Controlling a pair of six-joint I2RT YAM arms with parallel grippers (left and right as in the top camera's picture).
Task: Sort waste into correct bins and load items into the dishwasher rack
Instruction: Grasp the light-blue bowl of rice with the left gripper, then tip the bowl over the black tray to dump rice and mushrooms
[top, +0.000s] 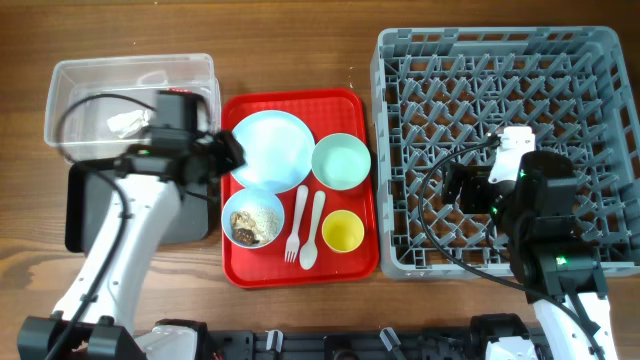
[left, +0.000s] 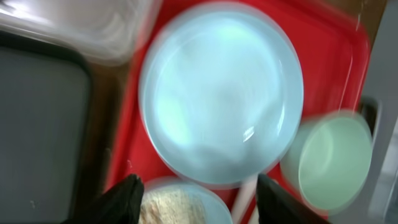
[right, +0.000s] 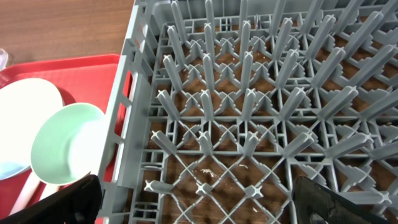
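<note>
While left tool (left: 199, 186) gapes at plate (left: 221, 93), right tool (right: 196, 186) gapes above rack (right: 249, 106).

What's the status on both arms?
Left gripper open, over light blue plate. Right gripper open, over dishwasher rack, no dishes seen in it. Plate bare on red tray, nothing blocking.

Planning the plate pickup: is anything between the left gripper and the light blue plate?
Nothing visible does. The plate lies bare on the red tray, straight ahead of the open left gripper.
</note>
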